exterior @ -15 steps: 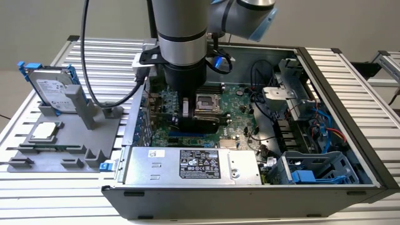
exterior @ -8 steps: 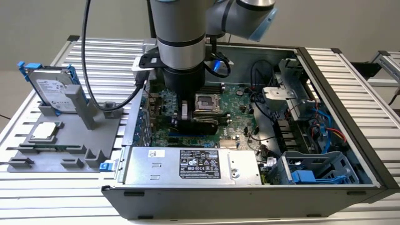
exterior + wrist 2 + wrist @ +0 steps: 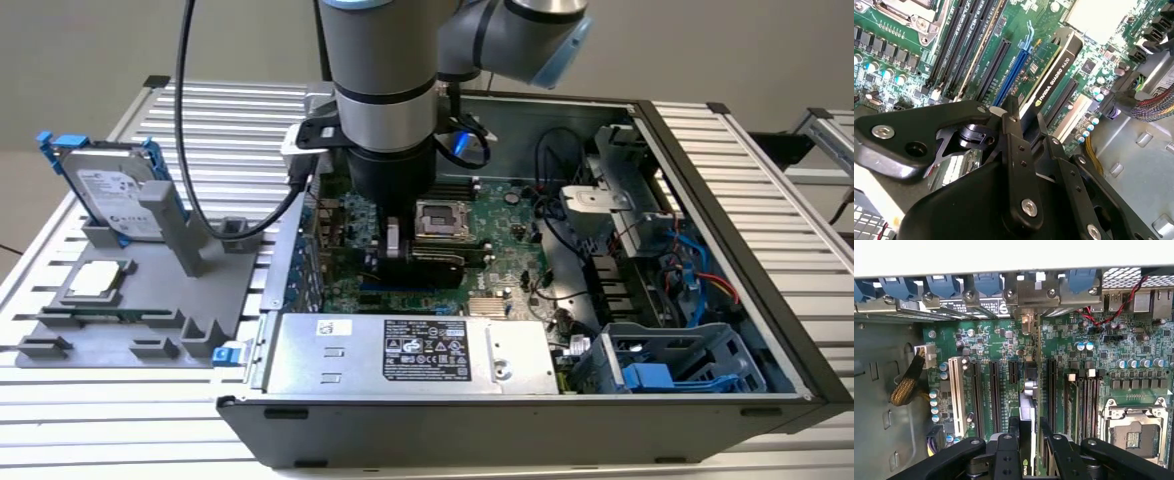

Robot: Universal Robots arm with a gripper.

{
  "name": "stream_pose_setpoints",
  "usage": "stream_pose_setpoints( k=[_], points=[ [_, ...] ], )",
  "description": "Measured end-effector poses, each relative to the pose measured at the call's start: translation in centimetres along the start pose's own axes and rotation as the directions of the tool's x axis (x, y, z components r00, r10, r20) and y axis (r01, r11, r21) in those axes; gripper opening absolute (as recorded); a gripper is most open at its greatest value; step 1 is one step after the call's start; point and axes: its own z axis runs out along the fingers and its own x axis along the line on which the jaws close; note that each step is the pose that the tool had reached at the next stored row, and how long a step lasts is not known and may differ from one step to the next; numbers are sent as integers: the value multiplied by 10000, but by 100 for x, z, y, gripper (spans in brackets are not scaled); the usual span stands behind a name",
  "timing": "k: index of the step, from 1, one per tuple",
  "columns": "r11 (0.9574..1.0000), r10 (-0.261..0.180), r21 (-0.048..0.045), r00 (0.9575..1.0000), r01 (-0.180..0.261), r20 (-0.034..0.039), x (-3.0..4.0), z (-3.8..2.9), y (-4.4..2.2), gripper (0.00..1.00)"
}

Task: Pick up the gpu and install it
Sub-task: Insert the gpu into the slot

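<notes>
The gpu [image 3: 435, 264] stands on edge inside the open computer case, low over the green motherboard [image 3: 514, 215], below the empty CPU socket [image 3: 442, 217]. My gripper [image 3: 396, 246] reaches straight down and is shut on its top edge. In the second wrist view the gpu [image 3: 1054, 80] shows its black shroud edge beside a blue slot [image 3: 1015, 67], and the gripper [image 3: 1026, 120] clamps it. The first wrist view sees the gpu [image 3: 1028, 395] edge-on between the black fingers [image 3: 1006, 452], with its silver bracket [image 3: 1029, 307] at the rear wall. I cannot tell whether it is seated in a slot.
A silver power supply [image 3: 400, 350] fills the case's near side and a drive cage [image 3: 667, 370] with cables sits at the exterior view's right. Outside, on the exterior view's left, a grey fixture [image 3: 134, 310] holds a hard drive [image 3: 114, 190] and a CPU chip [image 3: 96, 280].
</notes>
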Motion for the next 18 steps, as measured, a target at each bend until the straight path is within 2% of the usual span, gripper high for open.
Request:
stream_pose_setpoints(
  k=[9, 13, 18],
  points=[
    [10000, 1, 0, 10000, -1, -1, -2, -3, 2, 0],
    [10000, -2, 2, 10000, 2, 0, -32, -44, -2, 0],
    [10000, -5, -1, 10000, 5, -3, -33, -12, 4, 0]
  ],
)
